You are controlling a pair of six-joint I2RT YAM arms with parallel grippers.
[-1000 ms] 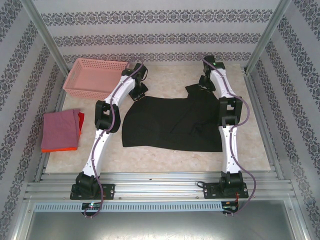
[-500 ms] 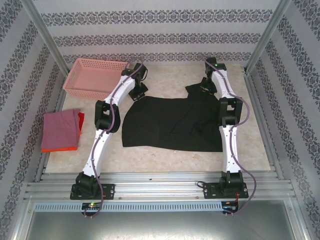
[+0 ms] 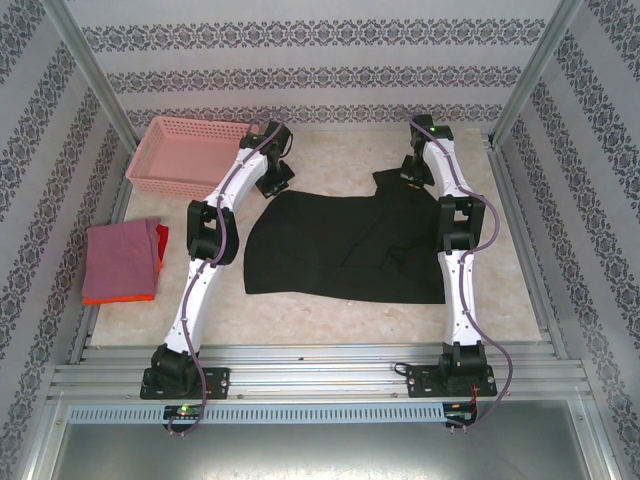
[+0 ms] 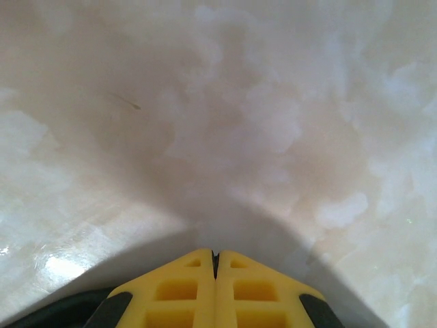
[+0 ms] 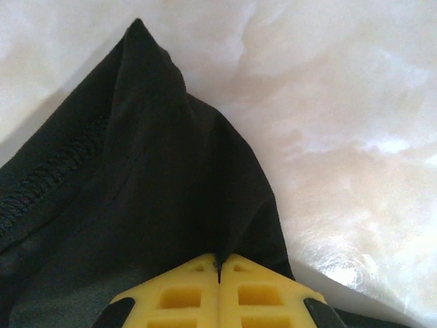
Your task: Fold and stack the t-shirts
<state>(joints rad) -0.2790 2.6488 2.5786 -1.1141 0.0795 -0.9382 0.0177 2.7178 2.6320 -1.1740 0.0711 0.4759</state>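
Right fingers point(image 5: 174, 297) closed, pinching black t-shirt point(image 5: 136, 205) fabric; left fingers point(image 4: 177, 290) pressed together on its edge above bench point(image 4: 205, 102).

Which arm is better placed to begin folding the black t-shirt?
Probably the right arm: its jaws are shut on a far corner of the black t-shirt. The jaws of the left arm are shut on only a small bit of its edge.

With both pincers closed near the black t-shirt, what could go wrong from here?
1. The left pincer is shut over bare table, holding no cloth; a lift may raise one side alone and twist the black t-shirt.
2. The right pincer seems to pinch only a narrow fold, which could slip out.
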